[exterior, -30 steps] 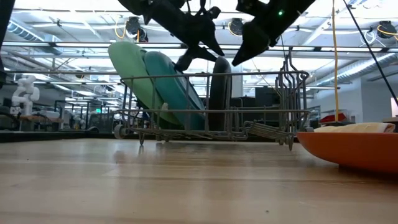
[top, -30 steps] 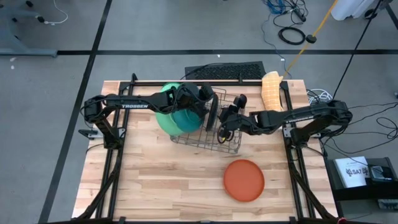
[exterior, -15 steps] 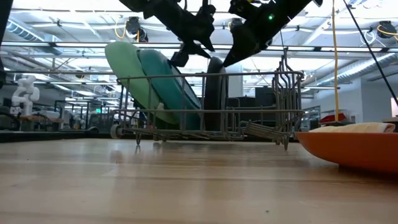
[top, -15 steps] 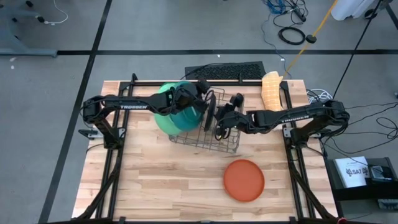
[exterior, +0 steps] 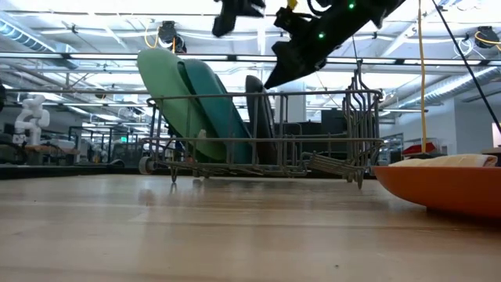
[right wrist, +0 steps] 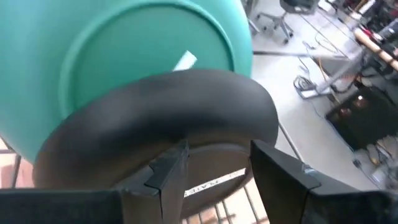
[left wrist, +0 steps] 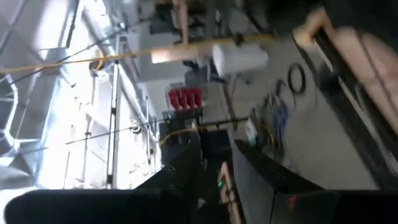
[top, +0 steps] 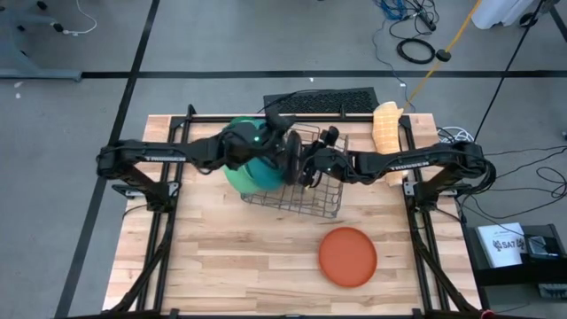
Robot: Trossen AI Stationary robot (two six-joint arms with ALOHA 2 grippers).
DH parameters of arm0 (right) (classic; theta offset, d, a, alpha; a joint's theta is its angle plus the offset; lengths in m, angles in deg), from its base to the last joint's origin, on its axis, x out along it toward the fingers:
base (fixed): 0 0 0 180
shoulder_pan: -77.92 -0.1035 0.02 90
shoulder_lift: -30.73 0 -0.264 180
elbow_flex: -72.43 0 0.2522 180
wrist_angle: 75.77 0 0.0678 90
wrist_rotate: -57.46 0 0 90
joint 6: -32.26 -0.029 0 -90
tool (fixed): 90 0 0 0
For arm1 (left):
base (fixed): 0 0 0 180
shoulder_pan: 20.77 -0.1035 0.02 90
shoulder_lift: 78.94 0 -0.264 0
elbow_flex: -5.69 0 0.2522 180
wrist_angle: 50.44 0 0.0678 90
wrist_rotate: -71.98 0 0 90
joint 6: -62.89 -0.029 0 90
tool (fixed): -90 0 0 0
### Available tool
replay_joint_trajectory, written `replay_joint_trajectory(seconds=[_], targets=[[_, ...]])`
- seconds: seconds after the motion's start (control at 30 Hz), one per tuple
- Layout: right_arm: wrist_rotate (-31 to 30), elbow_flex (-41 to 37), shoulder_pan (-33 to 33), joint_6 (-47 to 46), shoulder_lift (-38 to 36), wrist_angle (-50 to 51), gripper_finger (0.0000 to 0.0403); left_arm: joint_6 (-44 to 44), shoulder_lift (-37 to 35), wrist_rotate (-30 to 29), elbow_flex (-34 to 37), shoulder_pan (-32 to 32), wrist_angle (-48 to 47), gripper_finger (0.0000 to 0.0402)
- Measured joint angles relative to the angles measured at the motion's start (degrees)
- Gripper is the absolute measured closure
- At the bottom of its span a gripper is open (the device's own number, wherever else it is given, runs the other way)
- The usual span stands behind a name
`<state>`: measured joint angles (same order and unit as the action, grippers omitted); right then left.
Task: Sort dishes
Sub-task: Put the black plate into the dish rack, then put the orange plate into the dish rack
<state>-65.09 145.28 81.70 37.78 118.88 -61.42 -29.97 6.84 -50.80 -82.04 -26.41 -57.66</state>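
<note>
A grey wire rack (top: 306,199) (exterior: 329,141) stands at the table's far middle. In it a light-green plate (exterior: 156,78), a teal plate (exterior: 211,102) (right wrist: 143,50) and a black plate (exterior: 258,110) (right wrist: 174,118) stand on edge, leaning toward the table's left. An orange plate (top: 347,257) lies flat on the table near the right front. My left gripper (exterior: 235,8) hangs high above the rack, its fingers a little apart with nothing between them. My right gripper (right wrist: 217,155) (exterior: 270,78) is open and slants down at the black plate's top rim. My right gripper's open fingers (right wrist: 165,171) stand just in front of the black plate's upper rim (right wrist: 205,134), slanting down from the table's right. I cannot tell whether they touch it.
A tan ribbed object (top: 387,128) lies at the table's far right corner and a black mat (top: 323,99) beyond the far edge. Bare wood (top: 221,257) spreads over the near half, left of the orange plate.
My left gripper has risen from the black plate's top to well above the rack and tipped toward level. My right gripper has moved toward the table's left, up to the black plate. The black plate's top has leaned over toward the teal plate.
</note>
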Motion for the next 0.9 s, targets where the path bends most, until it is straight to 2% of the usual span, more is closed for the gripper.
replay_joint_trajectory(seconds=[0.13,0.33,0.47,0.53,0.7,0.9], targets=[[4.4,0.0,0.3,2.4,1.5,-4.4,0.0236,7.5,-4.1,3.9,0.0,2.9,0.8,0.0308],[14.1,0.0,0.3,5.2,2.0,-5.3,0.0236,23.3,-13.4,14.0,0.0,7.8,2.1,0.0308],[16.2,0.0,-0.8,7.2,2.0,-5.2,0.0236,36.8,-20.3,21.8,-0.1,9.9,0.1,0.0308],[16.2,0.0,-2.1,8.8,1.4,-5.0,0.0236,41.9,-23.2,25.1,-0.1,10.4,-4.3,0.0308],[16.2,0.0,-6.5,11.1,-3.1,-5.1,0.0236,50.3,-25.6,26.1,-0.1,11.0,-17.1,0.0308],[16.1,0.0,-13.7,8.9,-12.2,1.6,0.0236,56.6,-21.6,26.1,0.0,13.5,-28.8,0.0308]])
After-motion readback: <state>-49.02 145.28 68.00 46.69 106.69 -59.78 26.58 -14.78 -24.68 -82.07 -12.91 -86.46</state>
